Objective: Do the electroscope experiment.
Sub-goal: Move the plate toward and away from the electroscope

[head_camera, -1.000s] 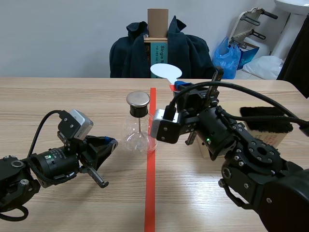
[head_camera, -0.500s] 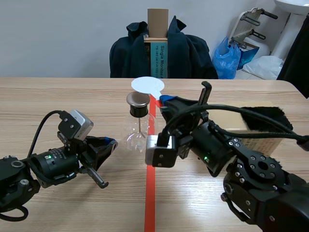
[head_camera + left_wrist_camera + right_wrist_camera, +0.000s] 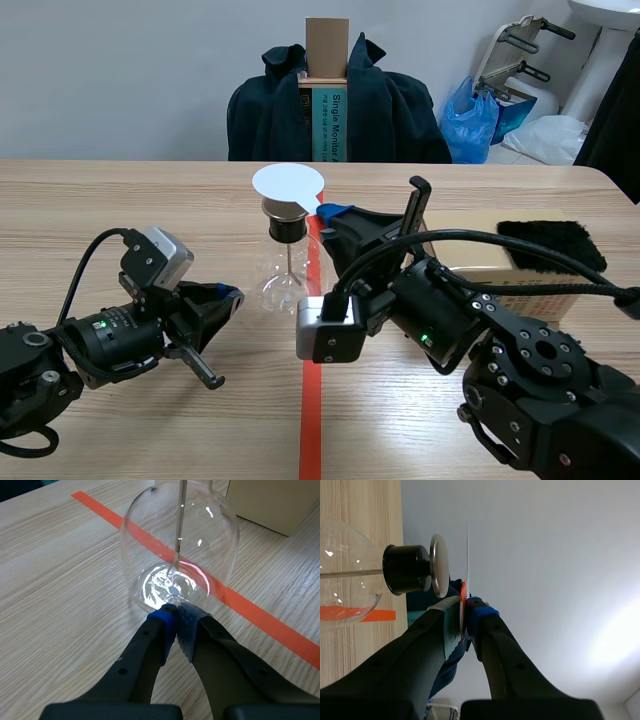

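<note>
Electroscope (image 3: 285,262) standing upright on the surface (image 3: 120,200) beside the orange-red tape line, long axis vertical, with the rod running from the metal cap plate (image 3: 439,566) down into the glass flask. The right gripper (image 3: 335,212) is clamped on the handle of a white disc paddle (image 3: 288,184). The disc lies level and parallel to the cap plate, just above it with a narrow gap, and its handle points back toward the gripper. The left gripper (image 3: 175,614) has its fingertips closed together on nothing, at the foot of the flask. Likely hazards: a slight drop would press the disc onto the cap and rock the flask — a nudge from the left gripper would slide it
</note>
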Robot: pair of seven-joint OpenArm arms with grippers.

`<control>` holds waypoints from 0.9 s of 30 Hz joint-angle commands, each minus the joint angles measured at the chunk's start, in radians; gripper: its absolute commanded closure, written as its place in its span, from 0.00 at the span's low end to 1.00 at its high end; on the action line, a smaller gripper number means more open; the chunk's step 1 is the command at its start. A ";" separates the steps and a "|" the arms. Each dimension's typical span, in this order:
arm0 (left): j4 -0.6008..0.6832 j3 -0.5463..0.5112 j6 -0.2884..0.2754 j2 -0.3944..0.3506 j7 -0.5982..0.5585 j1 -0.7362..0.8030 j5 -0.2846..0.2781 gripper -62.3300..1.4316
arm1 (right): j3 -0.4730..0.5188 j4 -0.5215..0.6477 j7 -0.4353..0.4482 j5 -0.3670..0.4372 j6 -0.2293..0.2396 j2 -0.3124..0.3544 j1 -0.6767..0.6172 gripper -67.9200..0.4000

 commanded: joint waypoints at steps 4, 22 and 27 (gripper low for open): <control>0.016 -0.002 -0.002 0.002 -0.016 -0.014 -0.009 0.93 | 0.003 0.016 0.022 0.000 -0.014 0.008 0.011 0.98; 0.016 -0.002 -0.001 0.002 -0.016 -0.014 -0.009 0.93 | 0.006 0.016 -0.114 -0.020 -0.011 0.008 0.010 0.98; 0.016 -0.002 -0.001 0.002 -0.015 -0.014 -0.009 0.93 | 0.006 0.016 -0.220 -0.045 -0.011 0.008 0.010 0.98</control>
